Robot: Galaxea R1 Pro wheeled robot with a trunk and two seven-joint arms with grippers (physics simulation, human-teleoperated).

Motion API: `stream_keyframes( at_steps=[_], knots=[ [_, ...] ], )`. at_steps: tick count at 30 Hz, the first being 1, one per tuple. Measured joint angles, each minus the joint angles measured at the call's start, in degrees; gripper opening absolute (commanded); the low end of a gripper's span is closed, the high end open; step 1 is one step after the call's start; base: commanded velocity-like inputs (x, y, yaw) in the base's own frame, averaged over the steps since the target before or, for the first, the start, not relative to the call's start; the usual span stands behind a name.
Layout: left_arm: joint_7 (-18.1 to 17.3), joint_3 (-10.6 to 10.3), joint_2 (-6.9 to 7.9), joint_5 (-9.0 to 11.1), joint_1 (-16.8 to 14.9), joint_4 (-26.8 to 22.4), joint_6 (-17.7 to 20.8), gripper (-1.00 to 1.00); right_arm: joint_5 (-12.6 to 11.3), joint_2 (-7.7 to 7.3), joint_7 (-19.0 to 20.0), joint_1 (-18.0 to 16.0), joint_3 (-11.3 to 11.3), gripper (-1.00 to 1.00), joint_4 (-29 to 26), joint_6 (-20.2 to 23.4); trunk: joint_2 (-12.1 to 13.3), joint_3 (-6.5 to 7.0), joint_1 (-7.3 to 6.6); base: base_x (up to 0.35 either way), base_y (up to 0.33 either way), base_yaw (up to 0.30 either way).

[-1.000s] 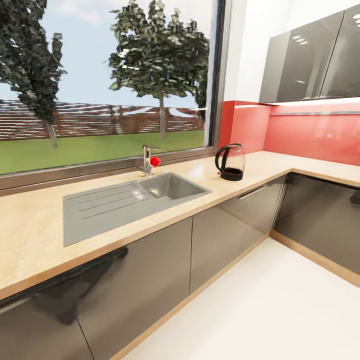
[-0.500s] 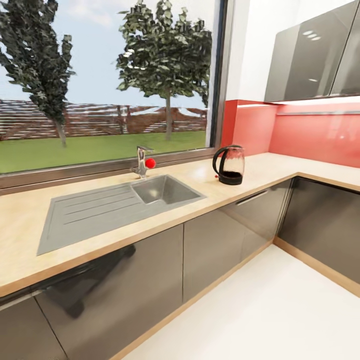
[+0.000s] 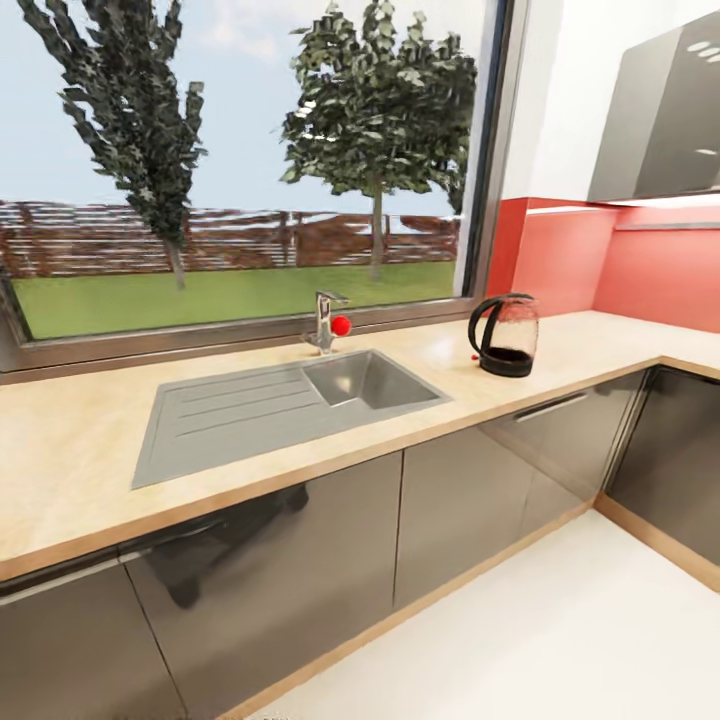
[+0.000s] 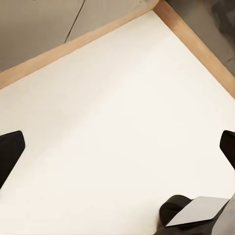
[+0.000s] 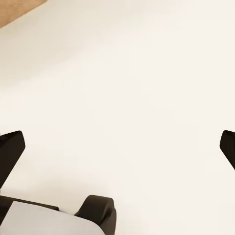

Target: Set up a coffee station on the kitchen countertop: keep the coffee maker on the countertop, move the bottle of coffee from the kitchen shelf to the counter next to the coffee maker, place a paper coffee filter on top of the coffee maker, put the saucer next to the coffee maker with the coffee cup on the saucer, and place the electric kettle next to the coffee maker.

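Observation:
The electric kettle (image 3: 505, 336), clear glass with a black base and handle, stands on the light wooden kitchen countertop (image 3: 80, 450), right of the inset steel sink (image 3: 290, 400). My left gripper (image 4: 117, 149) hangs open over the white floor, its black fingertips (image 4: 10, 152) spread wide with nothing between them. My right gripper (image 5: 117, 149) is likewise open above bare floor, fingertips (image 5: 11, 147) far apart. The coffee maker, bottle of coffee, filter, saucer and cup are out of view.
A tap with a red knob (image 3: 328, 322) stands behind the sink under a large window. Grey cabinet fronts (image 3: 300, 560) run below the worktop, which turns a corner at the right under a red backsplash (image 3: 560, 260) and grey wall cabinets (image 3: 665, 115). White floor (image 3: 560, 640) lies in front.
The whole head view has shifted: sink and kettle now sit further right in the picture, so the camera has turned left. Nothing on the countertop has moved.

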Motion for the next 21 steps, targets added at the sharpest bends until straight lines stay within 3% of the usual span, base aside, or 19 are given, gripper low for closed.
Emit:
stream_keyframes(
  at_steps=[6, 17, 21],
  knots=[
    [0.07, -0.05, -0.04, -0.01, 0.0, 0.01, 0.01, 1.0, 0.0, 0.0, 0.0, 0.01, -0.02, 1.0, -0.02, -0.01, 0.0, 0.0, -0.01, 0.043, -0.125, 0.149],
    [0.12, -0.01, -0.04, -0.02, -0.01, 0.0, 0.01, 1.0, 0.0, 0.0, 0.0, 0.0, 0.06, 1.0, -0.04, -0.07, 0.0, 0.0, -0.02, 0.134, -0.281, 0.013],
    [0.06, 0.0, -0.04, -0.01, -0.01, 0.02, 0.0, 1.0, 0.0, 0.0, 0.06, 0.01, 0.02, 1.0, -0.02, -0.04, 0.0, 0.0, -0.01, 0.093, -0.139, 0.0]
  ],
)
